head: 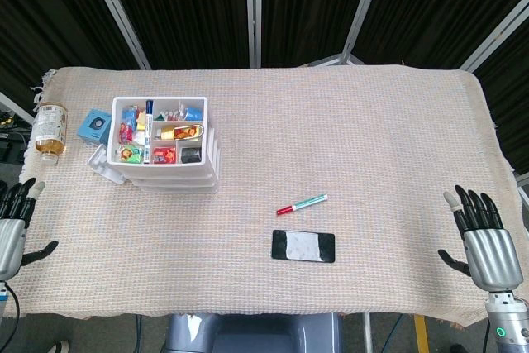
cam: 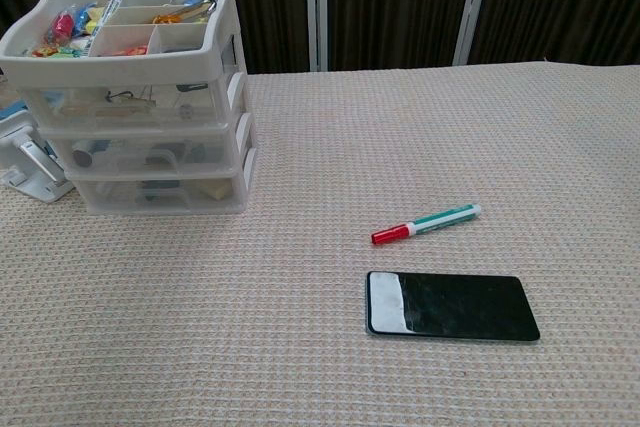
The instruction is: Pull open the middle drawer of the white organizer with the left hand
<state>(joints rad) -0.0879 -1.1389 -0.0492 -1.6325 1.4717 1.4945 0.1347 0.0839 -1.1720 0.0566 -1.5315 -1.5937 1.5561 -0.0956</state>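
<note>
The white organizer [head: 165, 145] [cam: 140, 97] stands at the table's left, its top tray full of small colourful items. In the chest view its middle drawer [cam: 150, 152] sits pushed in, level with the drawers above and below. My left hand [head: 11, 225] is at the table's near left edge, fingers spread, holding nothing, well away from the organizer. My right hand [head: 483, 237] hovers at the near right edge, fingers also spread and empty. Neither hand appears in the chest view.
A bottle [head: 50, 128] and a small blue box [head: 97, 126] lie left of the organizer, with a white object [cam: 30, 169] against its side. A red-capped green marker [head: 302, 203] and a black phone [head: 303, 246] lie mid-table.
</note>
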